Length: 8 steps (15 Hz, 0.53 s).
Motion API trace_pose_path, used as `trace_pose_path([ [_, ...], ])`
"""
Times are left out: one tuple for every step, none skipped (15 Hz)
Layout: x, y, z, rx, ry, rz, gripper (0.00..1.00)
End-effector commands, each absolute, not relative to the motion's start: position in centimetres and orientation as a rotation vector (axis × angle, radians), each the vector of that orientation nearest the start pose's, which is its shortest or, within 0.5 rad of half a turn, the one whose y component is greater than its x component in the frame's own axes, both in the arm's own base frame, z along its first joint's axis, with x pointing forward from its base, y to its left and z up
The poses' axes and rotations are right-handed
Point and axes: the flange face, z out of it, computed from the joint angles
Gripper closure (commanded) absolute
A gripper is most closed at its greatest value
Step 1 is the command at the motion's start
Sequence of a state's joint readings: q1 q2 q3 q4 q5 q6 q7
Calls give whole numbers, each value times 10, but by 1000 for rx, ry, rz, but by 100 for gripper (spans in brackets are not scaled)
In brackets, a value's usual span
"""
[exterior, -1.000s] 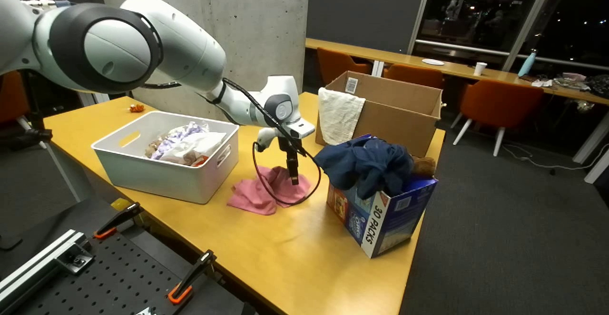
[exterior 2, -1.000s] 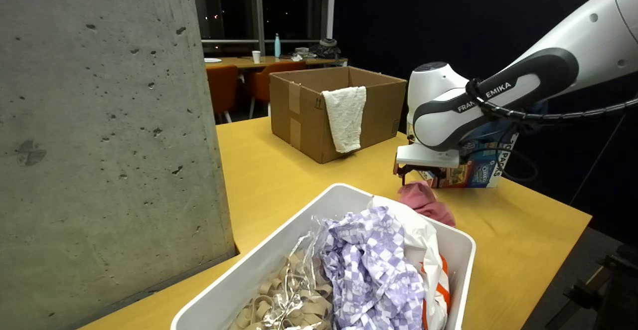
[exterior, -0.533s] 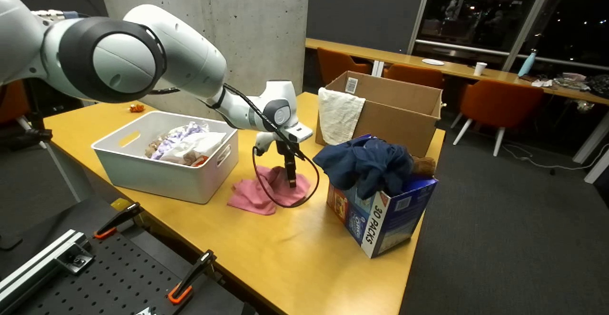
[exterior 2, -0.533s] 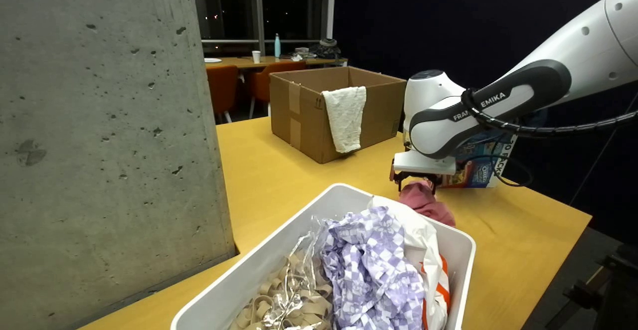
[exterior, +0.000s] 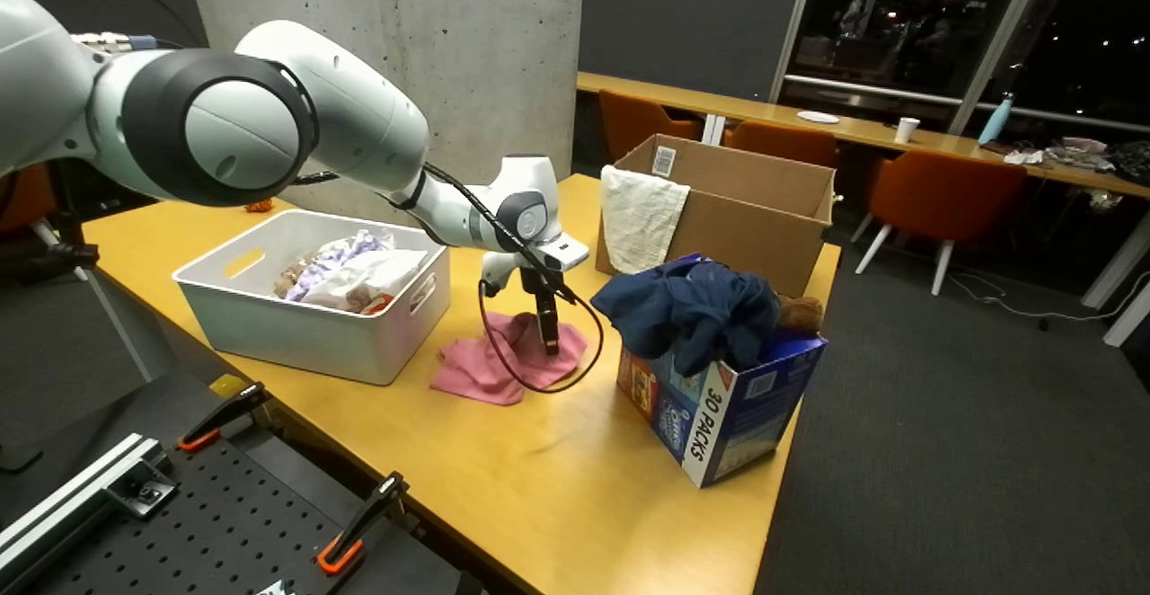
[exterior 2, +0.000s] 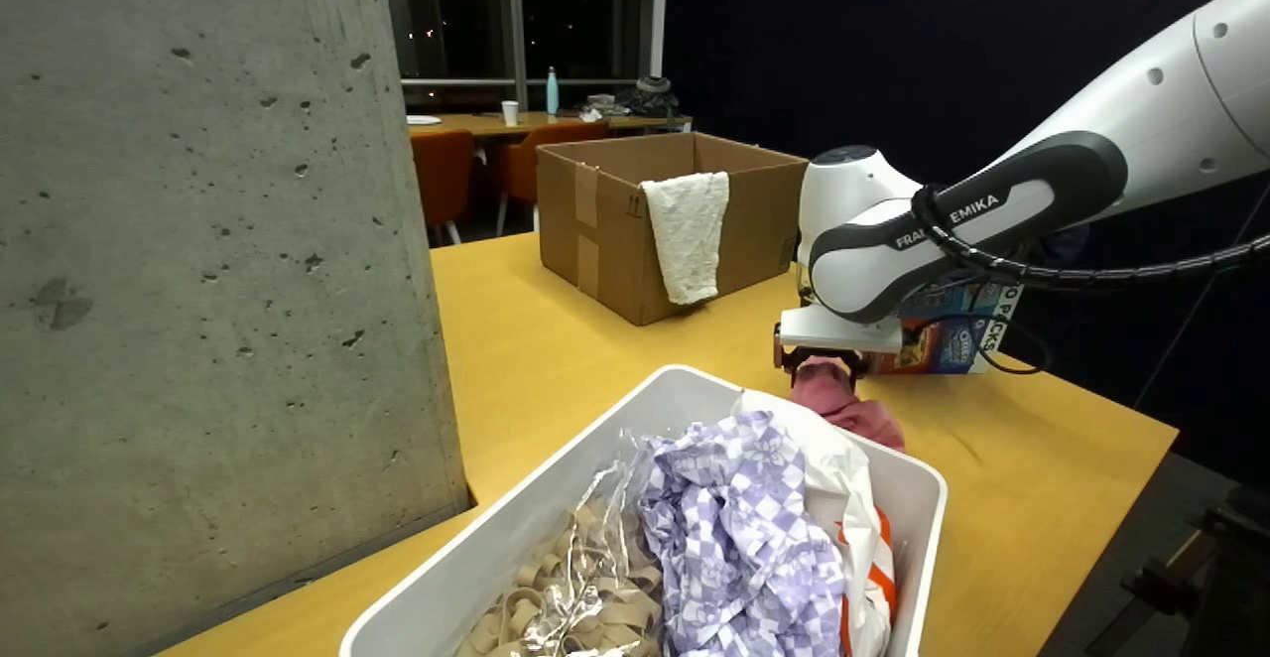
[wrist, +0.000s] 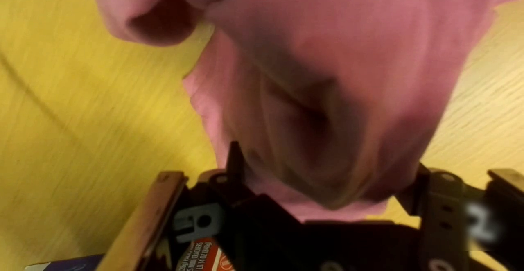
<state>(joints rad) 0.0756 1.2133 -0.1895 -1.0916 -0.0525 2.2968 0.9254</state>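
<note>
"Straddling the pink cloth, how does the gripper stand?"

"With its jaws spread, a bunched fold between them; the cloth lies crumpled on the yellow table."

"And around it?"

"Near it, a grey bin on one side and a snack box topped with dark blue fabric on the other; farther off, a cardboard box, a white towel hanging over its edge; beyond that, orange chairs."

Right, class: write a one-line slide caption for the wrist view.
The open pincer straddles a crumpled pink cloth on a yellow tabletop, printed packaging at the bottom edge.
</note>
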Motion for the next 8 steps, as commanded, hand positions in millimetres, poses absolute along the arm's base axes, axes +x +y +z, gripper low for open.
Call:
trace_pose_path([
  [758,-43,77,-2993,1391,-149,43],
  [758,-42,80,-2995,1375,-143,43],
  [758,-39,86,-2998,1347,-131,43],
  [757,-38,91,-3005,1332,-127,43],
  [757,-38,98,-3013,1315,-116,43],
  [756,-38,106,-3018,1302,-112,43],
  [756,-38,113,-3023,1289,-106,43],
  [755,-37,123,-3030,1282,-89,43],
])
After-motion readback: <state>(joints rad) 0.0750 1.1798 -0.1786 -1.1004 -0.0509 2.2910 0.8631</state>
